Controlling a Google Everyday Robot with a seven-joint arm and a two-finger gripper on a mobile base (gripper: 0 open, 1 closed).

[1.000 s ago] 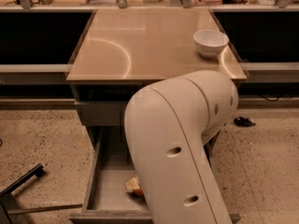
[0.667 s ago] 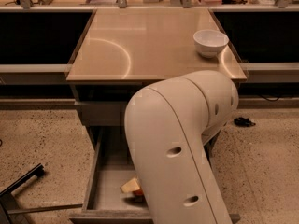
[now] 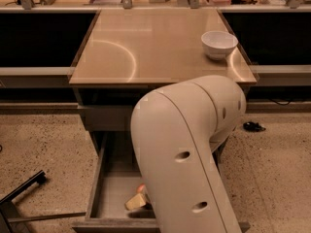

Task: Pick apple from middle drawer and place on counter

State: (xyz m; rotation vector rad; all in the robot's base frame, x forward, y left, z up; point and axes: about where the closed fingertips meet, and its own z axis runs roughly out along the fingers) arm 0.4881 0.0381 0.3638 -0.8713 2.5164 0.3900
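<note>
The middle drawer (image 3: 112, 188) is pulled open below the counter (image 3: 146, 47), and its grey flat bottom shows on the left. My white arm covers most of the drawer. Only a pale tan tip of my gripper (image 3: 136, 201) shows, low inside the drawer near its front. A small reddish sliver of the apple (image 3: 141, 189) peeks out just above that tip, against the arm's edge; the rest of the apple is hidden. I cannot tell whether the gripper touches the apple.
A white bowl (image 3: 219, 43) stands at the counter's right back part. Dark open bays flank the cabinet. A black bar (image 3: 22, 188) lies on the speckled floor at the left, and a small black object (image 3: 253, 126) at the right.
The pale gripper tip has shifted slightly toward the drawer's front. A reddish sliver of the apple now shows above it instead of below. The arm has barely moved.
</note>
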